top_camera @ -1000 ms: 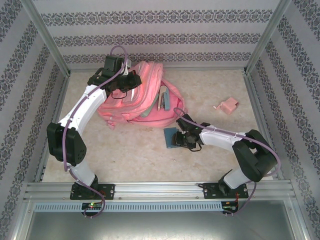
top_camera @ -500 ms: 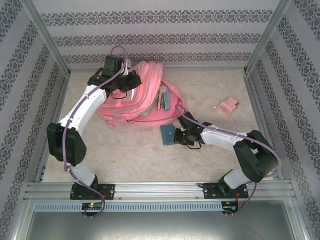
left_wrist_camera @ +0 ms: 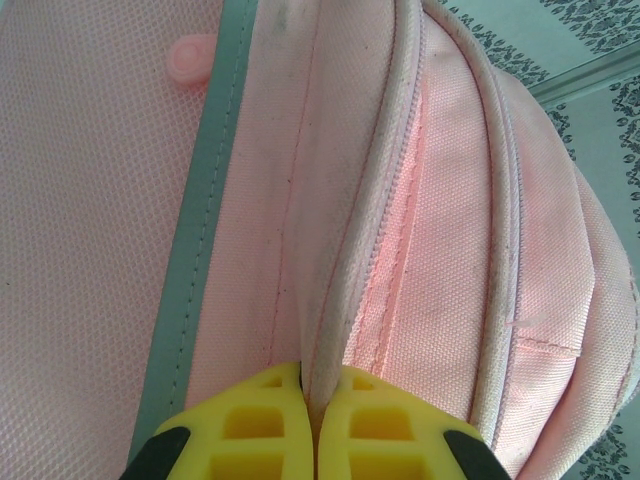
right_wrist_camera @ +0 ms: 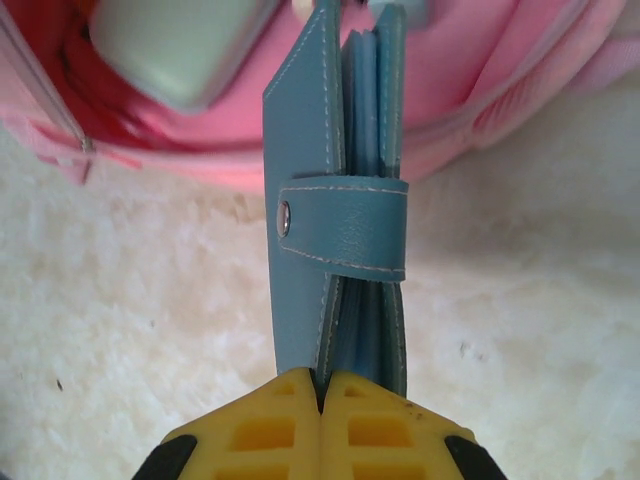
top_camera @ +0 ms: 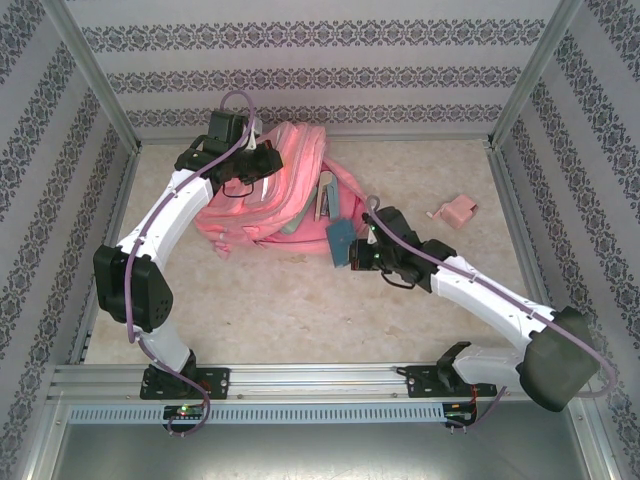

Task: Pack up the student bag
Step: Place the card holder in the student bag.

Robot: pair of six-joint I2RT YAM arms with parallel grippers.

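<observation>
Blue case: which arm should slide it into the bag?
Right: the right hand grips the blue case beside the student bag opening, while the left hand pinches the bag's edge.

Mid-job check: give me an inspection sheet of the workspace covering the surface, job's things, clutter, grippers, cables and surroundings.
Surface: beige table, no spills seen.
Job's things: pink backpack lies at the back left with its main opening unzipped; blue wallet is held on edge at that opening.
Clutter: small pink box sits on the table right of the backpack, apart from it.
Grippers: left gripper is shut on a fold of backpack fabric; right gripper is shut on the wallet.
Cables: purple cable loops above the left wrist; another runs along the right arm.
Surroundings: patterned walls and a metal frame.
</observation>
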